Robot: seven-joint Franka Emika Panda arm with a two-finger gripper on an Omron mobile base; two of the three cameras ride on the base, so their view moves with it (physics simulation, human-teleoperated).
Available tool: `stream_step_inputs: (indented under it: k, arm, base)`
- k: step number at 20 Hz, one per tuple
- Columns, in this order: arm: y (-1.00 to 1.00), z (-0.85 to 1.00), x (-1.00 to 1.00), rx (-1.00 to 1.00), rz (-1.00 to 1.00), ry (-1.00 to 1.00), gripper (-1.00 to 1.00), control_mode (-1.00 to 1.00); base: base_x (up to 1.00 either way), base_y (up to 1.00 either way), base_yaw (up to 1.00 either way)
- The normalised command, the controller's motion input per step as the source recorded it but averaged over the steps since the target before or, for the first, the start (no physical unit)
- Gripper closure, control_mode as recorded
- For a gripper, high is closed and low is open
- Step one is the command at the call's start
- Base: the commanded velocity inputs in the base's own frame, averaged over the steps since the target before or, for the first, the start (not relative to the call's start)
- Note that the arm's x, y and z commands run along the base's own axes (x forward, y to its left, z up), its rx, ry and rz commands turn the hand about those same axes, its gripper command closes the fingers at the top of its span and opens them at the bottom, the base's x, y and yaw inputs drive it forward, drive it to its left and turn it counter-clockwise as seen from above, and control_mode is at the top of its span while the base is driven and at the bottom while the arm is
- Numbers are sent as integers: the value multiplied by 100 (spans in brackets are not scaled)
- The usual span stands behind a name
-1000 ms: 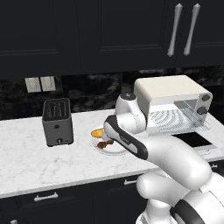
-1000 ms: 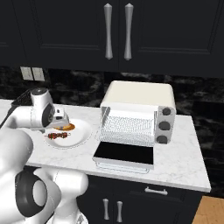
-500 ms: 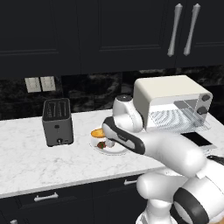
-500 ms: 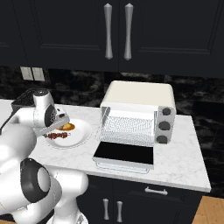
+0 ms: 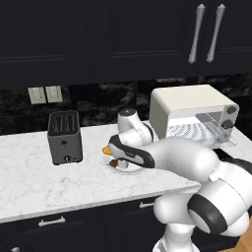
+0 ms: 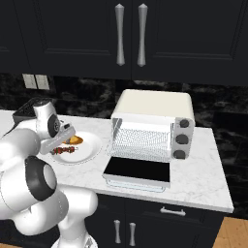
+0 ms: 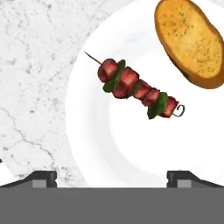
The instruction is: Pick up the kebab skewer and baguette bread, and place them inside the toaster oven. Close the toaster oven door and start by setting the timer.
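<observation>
On a white plate (image 7: 100, 144) lies the kebab skewer (image 7: 135, 94), dark red meat chunks with green pieces. The golden baguette bread (image 7: 192, 41) lies beside it on the same plate. My gripper (image 7: 113, 177) hangs open just above the plate, a short way off the skewer and holding nothing. From the base, the gripper (image 6: 62, 145) is beside the skewer (image 6: 63, 150) and the baguette bread (image 6: 75, 140). The cream toaster oven (image 6: 152, 109) stands to the right. The toaster oven door (image 6: 137, 170) is folded down flat, and the wire rack (image 6: 143, 140) is bare.
A dark grey slot toaster (image 5: 64, 137) stands left of the plate (image 5: 129, 170) on the white marble counter (image 5: 34, 182). Dark cabinets with silver handles (image 6: 130, 34) hang above. The oven's round knobs (image 6: 181, 138) sit on its right side.
The hand has sunk slightly towards the plate, and the arm's elbow has swung a little. The jaws stay open. Skewer and bread have not moved.
</observation>
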Motion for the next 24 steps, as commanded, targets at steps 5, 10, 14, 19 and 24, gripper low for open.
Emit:
stream_step_inputs:
  k: [5,10,14,19,24]
  arm:
    - [2,-27,3,0,9,0,-100,-100]
    - [1,-15,25,0,8,0,-100,-100]
    - [0,-6,29,0,6,0,-100,-100]
    - [4,-20,24,0,5,0,-100,-100]
    - [5,-27,20,0,4,0,-100,-100]
  base:
    - [0,0,0]
    - [0,0,0]
    - [0,0,0]
    - [0,0,0]
    - [0,0,0]
